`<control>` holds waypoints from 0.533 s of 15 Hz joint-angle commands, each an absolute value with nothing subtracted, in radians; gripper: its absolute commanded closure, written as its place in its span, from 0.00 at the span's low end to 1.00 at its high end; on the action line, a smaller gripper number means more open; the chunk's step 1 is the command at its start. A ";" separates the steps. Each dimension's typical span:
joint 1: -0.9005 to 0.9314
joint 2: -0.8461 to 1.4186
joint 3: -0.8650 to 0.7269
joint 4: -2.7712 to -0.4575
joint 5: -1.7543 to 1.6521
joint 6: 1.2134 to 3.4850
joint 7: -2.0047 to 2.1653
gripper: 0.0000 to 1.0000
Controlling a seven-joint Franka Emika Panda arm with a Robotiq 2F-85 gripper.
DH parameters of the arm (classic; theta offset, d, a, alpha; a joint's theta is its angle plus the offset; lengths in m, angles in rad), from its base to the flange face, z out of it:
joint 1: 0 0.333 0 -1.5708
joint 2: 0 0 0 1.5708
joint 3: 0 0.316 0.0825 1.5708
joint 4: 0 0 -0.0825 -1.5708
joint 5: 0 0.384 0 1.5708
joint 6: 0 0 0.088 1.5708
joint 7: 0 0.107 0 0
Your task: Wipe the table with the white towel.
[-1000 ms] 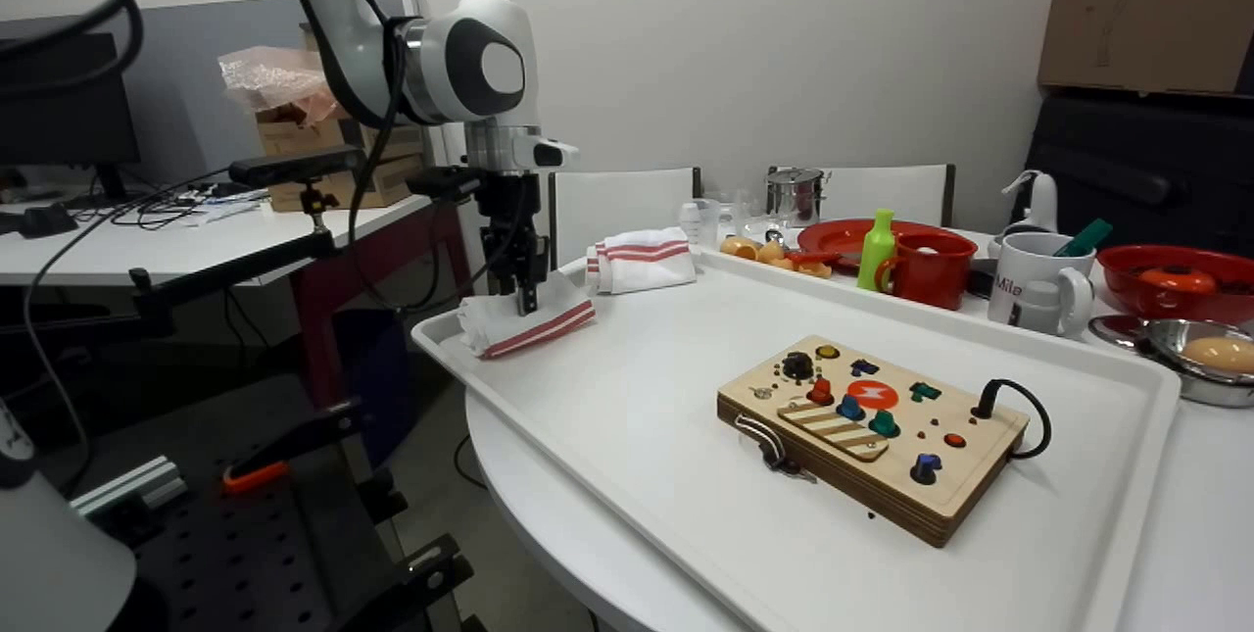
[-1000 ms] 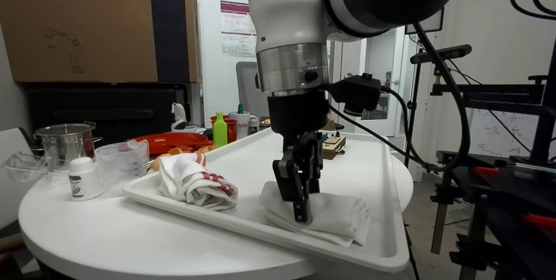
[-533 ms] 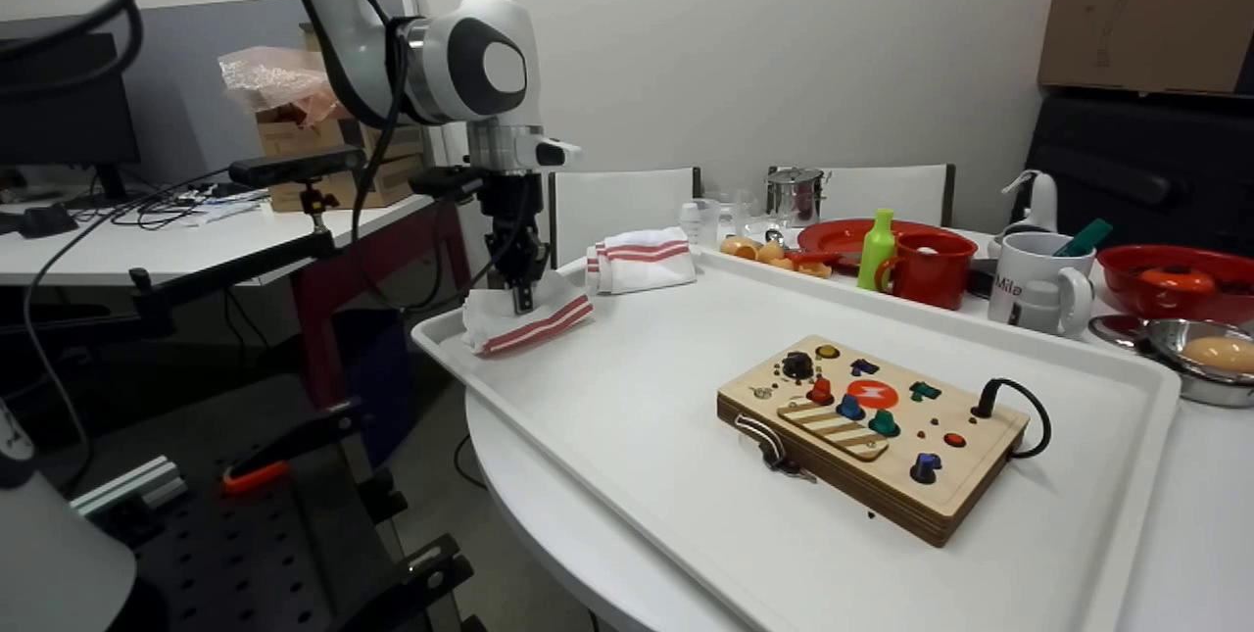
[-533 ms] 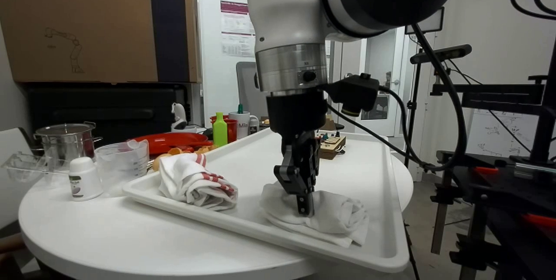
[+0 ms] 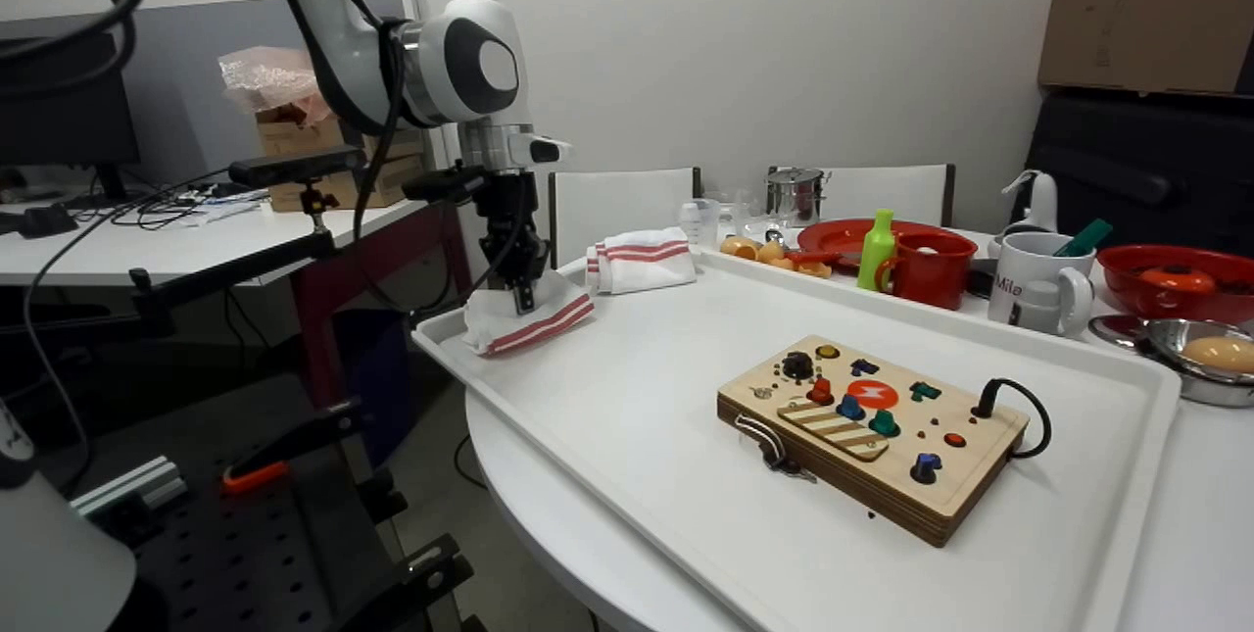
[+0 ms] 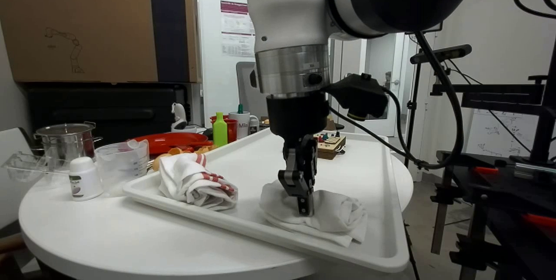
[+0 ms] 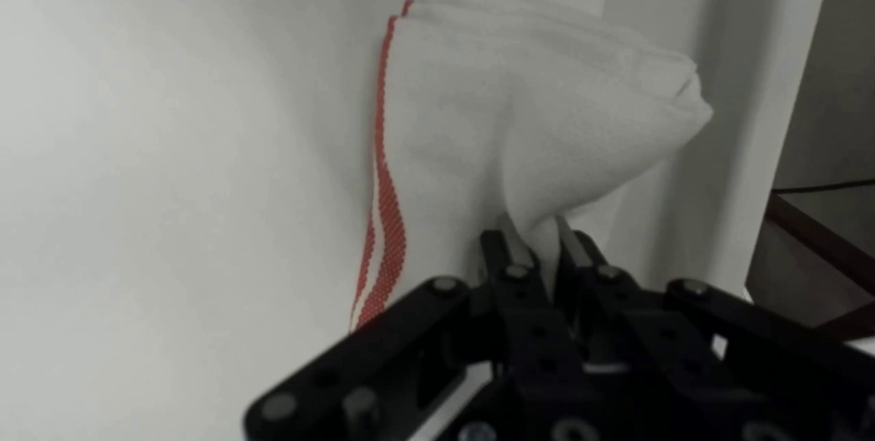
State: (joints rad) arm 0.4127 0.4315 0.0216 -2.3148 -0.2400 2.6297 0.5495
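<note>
The white towel (image 7: 451,119), folded and edged with red stripes, lies at a corner of the white rimmed table (image 5: 627,397). My gripper (image 7: 537,234) points down into it, and a pinched fold of cloth rises between its two fingers. In both exterior views the jaws are together, their tips sunk in the towel (image 6: 341,217). The cloth bulges up around them and still rests on the surface. Its underside is hidden.
Another striped white cloth (image 5: 642,262) lies nearby, against the rim. A wooden button board (image 5: 872,426) sits farther along the tray-like top, with a dark crumb beside it. Beyond the rim stand a green bottle (image 5: 877,250), a red mug (image 5: 928,269) and a white mug (image 5: 1038,284).
The jaws have come together on the towel, bunching its middle upward. The fingertips have stayed at the same height, and the upper arm has shifted slightly while the gripper stays at the same spot.
</note>
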 commanded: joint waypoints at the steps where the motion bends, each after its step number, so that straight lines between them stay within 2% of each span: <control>1: 0.418 0.450 0.004 -2.306 -0.261 2.669 0.543 0.97; 8: 0.374 0.457 -0.012 -2.313 -0.240 2.707 0.502 0.97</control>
